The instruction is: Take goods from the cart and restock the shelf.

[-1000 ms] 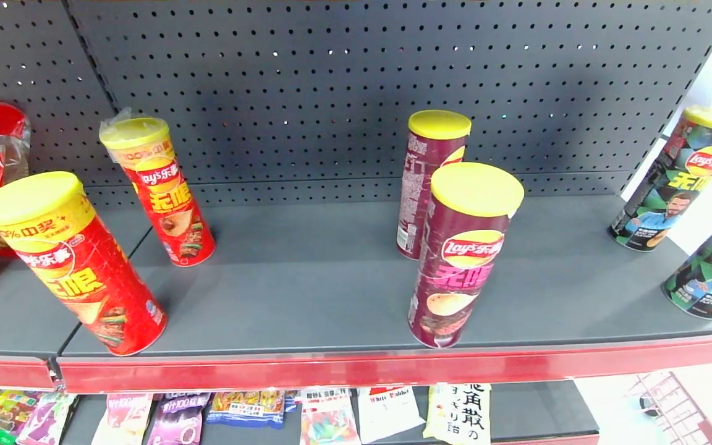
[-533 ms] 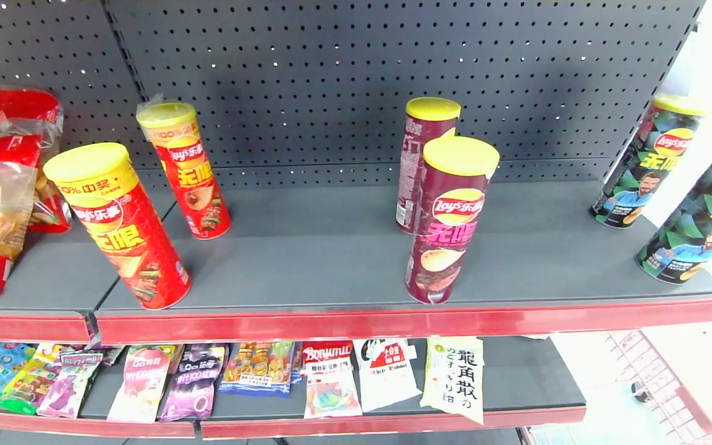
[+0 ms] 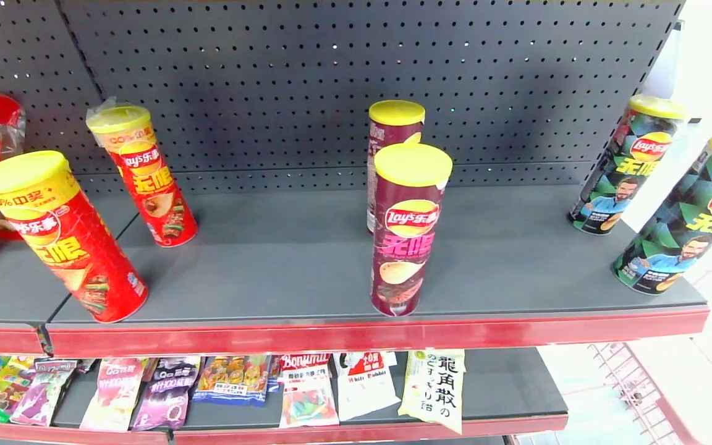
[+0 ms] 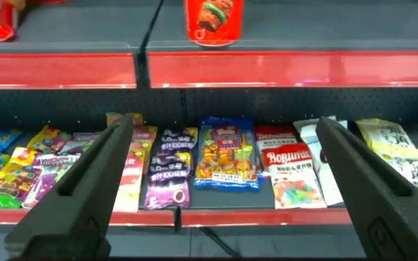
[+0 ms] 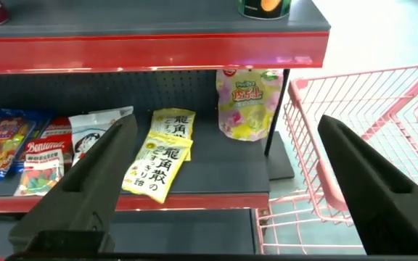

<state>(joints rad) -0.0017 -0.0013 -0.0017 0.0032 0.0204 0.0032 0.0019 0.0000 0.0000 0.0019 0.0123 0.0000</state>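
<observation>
Left gripper (image 4: 225,123) and right gripper (image 5: 227,122) hung spread, empty, before the shelf (image 3: 356,335); chip cans (image 3: 406,235) stood on it, pink cart (image 5: 361,145) beside it, next pick seemingly pending.

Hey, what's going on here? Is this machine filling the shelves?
It is a shelf-stocking robot, but right now it holds nothing. Its left pincer and right pincer are both open and empty, facing the lower shelf of flat snack packets. The pink wire cart stands at the shelf's right end. On the grey metal shelf with a red front edge stand yellow-lidded cardboard crisp tubes: a red pair, a maroon pair, a green-and-black pair.
</observation>
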